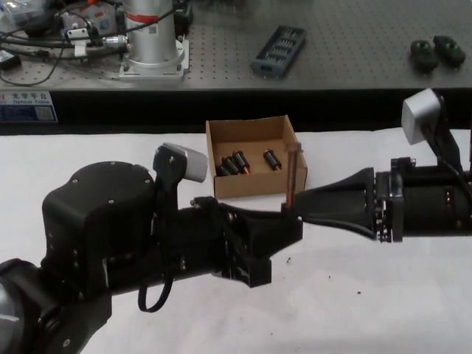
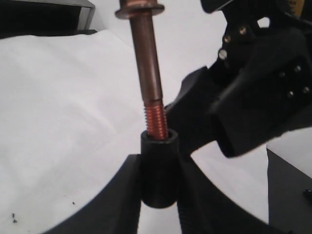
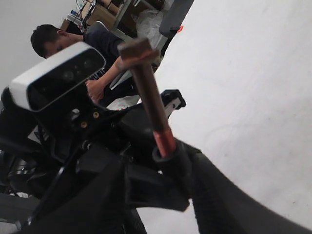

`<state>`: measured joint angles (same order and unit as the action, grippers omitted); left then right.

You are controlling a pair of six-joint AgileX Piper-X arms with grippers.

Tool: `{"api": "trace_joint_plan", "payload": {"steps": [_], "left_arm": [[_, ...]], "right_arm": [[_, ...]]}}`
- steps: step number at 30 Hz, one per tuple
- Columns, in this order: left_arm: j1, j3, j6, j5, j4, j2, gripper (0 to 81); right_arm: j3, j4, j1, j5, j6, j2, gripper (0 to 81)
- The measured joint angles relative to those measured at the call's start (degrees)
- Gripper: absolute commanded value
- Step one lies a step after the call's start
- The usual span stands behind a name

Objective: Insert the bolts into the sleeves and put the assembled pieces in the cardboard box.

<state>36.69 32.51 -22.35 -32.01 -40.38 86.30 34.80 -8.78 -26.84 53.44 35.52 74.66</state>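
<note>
Sleeve-and-bolt situation, going from the left side across.

Left gripper [image 2: 159, 168] is pinched onto the black sleeve [image 2: 158, 187]. One finger is pressed on each side of it, and the sleeve stands upright between them with its open end up.

Copper bolt [image 2: 152, 63] stands straight up out of that sleeve. The threaded tip is just inside the mouth, with a stretch of thread showing above the rim. The whole smooth shank rises above the left gripper, flanged head on top.

Right gripper [image 1: 287, 210] sits opposite, nose to nose with the left one, its tip right at the foot of the bolt. It isn't clamped on anything yet, though it's all black on black there.

Cardboard box [image 1: 251, 184] sits on the white cloth [image 1: 369, 295] just beyond the two gripper tips, on the side away from the high camera. It's open, with a handful of finished pieces [image 1: 234, 164] lying inside, black sleeves with copper ends poking out.

Well past the grippers and the box, a perforated bench holds a metal post [image 1: 151, 37], a black rack [image 1: 279, 48] and two dark lumps with green on them [image 1: 439, 51].
</note>
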Motion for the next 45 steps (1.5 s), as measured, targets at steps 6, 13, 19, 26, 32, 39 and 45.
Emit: {"api": "trace_joint_plan", "payload": {"steps": [6, 13, 19, 26, 32, 39, 45], "left_arm": [[0.0, 0.0, 0.0, 1.3, -0.2, 0.0, 4.1], [0.0, 0.0, 0.4, 5.4, -0.6, 0.0, 4.1], [0.0, 0.0, 1.8, 6.3, -2.3, 0.0, 4.1], [0.0, 0.0, 1.8, 6.2, -2.6, 0.0, 4.1], [0.0, 0.0, 1.8, 6.1, -1.7, 0.0, 4.1], [0.0, 0.0, 1.8, 1.3, -0.6, 0.0, 4.1], [0.0, 0.0, 1.9, -4.1, 1.6, 0.0, 4.1]], "right_arm": [[-0.2, 0.7, 0.0, 1.7, -0.8, 0.0, 32.4], [-1.1, 1.3, 0.0, 1.8, -2.7, 0.0, 31.2], [-2.1, 3.7, 0.0, 0.9, -4.8, 0.0, 31.2], [-2.1, 4.1, 0.4, -2.1, -5.3, 0.0, 20.9], [-1.2, 3.9, 3.4, -1.6, -5.2, 0.0, 10.6], [1.5, 3.7, 4.1, -3.7, -5.6, 0.0, 4.3], [1.5, 4.0, 4.9, -3.9, -5.8, 0.0, 4.3]]}}
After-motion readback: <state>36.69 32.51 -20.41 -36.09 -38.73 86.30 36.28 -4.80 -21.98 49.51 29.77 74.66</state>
